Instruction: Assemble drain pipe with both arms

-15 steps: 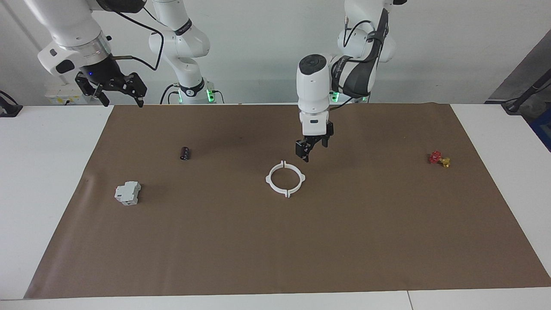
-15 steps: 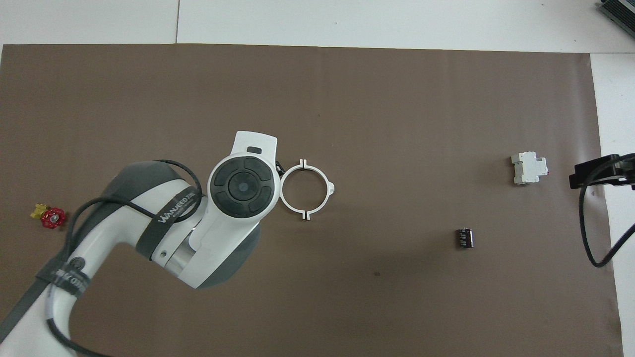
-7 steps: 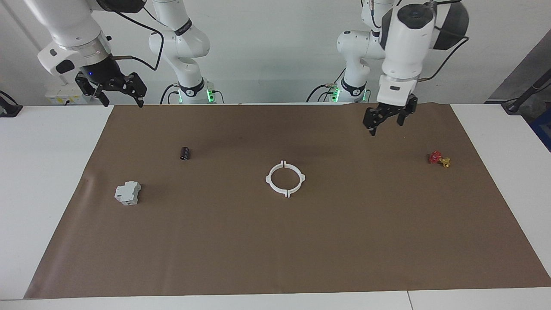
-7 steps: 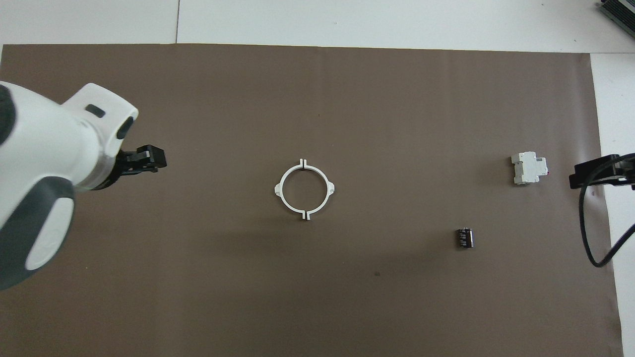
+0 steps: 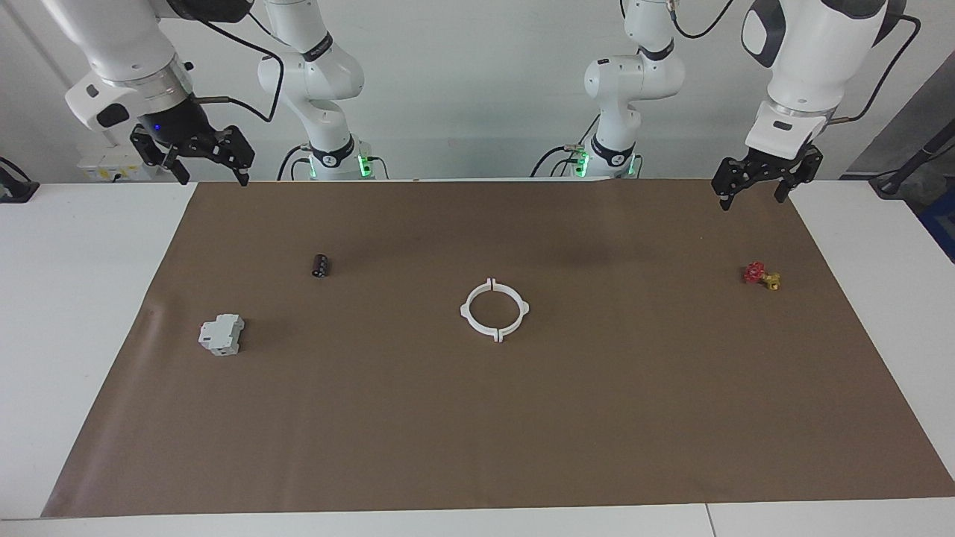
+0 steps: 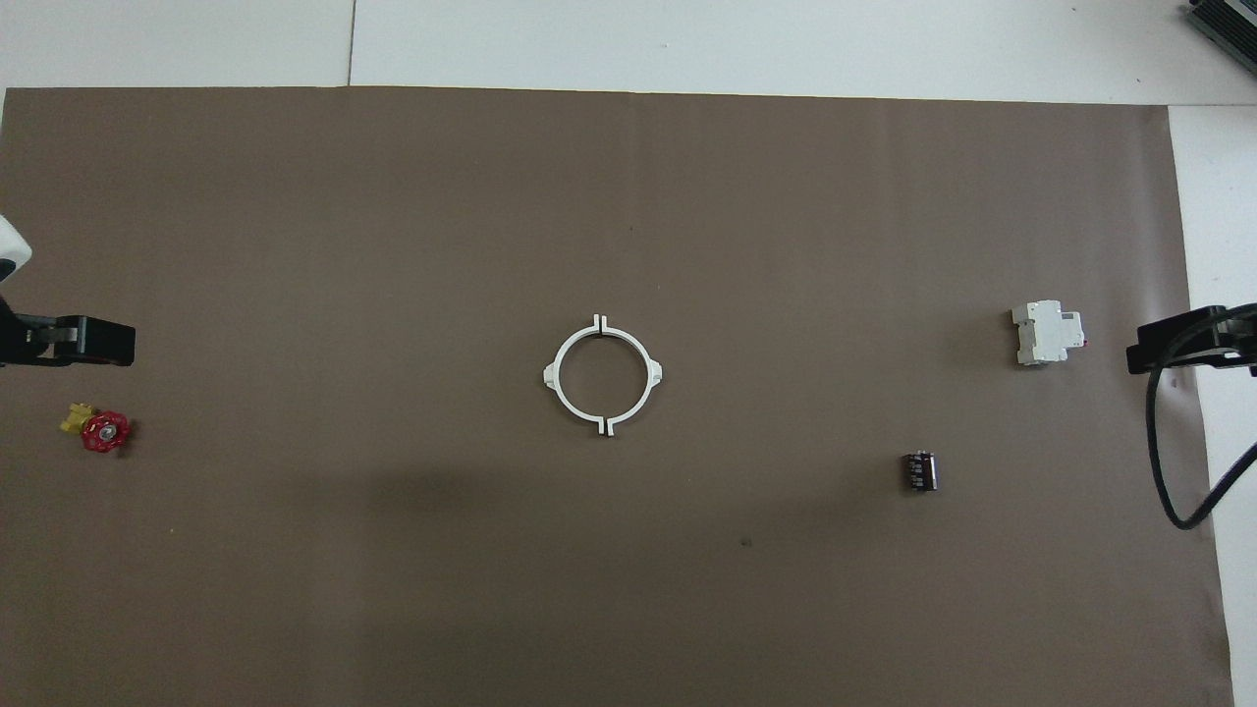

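The drain pipe's two white half-rings lie joined as one ring [image 5: 495, 309] in the middle of the brown mat, also seen in the overhead view [image 6: 602, 374]. Small tabs stick out at the seams. Neither gripper touches it. My left gripper [image 5: 752, 195] is open and empty, raised over the mat's edge at the left arm's end of the table; its tip shows in the overhead view [image 6: 83, 341]. My right gripper [image 5: 213, 175] is open and empty, raised over the mat's edge at the right arm's end, where the arm waits; it also shows in the overhead view [image 6: 1174, 344].
A grey-white boxy block [image 5: 221, 334] and a small dark cylinder [image 5: 320, 265] lie toward the right arm's end. A red and yellow valve [image 5: 761, 275] lies toward the left arm's end, under the left gripper's side. The brown mat [image 5: 477, 432] covers the white table.
My left gripper has lifted away from beside the ring and swung out to the left arm's end of the table. The ring and the right arm have not moved.
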Controlling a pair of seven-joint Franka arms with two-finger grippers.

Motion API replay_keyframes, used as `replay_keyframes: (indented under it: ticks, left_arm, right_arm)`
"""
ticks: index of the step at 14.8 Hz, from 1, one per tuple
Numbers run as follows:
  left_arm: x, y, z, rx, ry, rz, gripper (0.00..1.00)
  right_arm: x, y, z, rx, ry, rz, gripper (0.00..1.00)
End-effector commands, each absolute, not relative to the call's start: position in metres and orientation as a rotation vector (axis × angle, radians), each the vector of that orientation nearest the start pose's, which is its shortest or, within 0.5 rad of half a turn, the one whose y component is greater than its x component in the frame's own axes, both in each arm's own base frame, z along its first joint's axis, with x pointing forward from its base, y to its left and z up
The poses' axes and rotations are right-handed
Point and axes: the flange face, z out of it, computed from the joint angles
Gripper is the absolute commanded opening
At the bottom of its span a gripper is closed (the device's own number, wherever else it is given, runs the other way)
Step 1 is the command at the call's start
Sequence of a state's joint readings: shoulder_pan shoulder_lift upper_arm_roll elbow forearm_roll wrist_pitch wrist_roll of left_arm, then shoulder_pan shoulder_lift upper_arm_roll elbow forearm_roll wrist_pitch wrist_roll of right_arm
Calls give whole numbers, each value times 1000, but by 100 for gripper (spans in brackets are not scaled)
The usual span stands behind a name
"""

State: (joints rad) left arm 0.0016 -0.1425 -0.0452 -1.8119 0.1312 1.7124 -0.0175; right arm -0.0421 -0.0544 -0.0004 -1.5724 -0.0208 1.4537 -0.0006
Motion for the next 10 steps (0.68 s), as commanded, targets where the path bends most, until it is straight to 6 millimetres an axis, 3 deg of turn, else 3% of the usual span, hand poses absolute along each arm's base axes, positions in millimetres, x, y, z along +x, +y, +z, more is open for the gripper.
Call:
replay_keyframes:
  ticks: [1, 5, 9, 10]
  left_arm:
    - [513, -9, 609, -3025, 86, -55, 100]
    - [512, -23, 613, -3022, 128, -64, 100]
    - [518, -21, 613, -3023, 206, 26, 100]
    - [522, -31, 609, -3025, 235, 48, 100]
  right_arm:
    - [525, -26, 641, -3141, 94, 92, 100]
    - [525, -26, 641, -3141, 94, 89, 100]
    - [525, -26, 641, -3141, 94, 89, 100]
    - [525, -26, 641, -3143, 95, 92, 100]
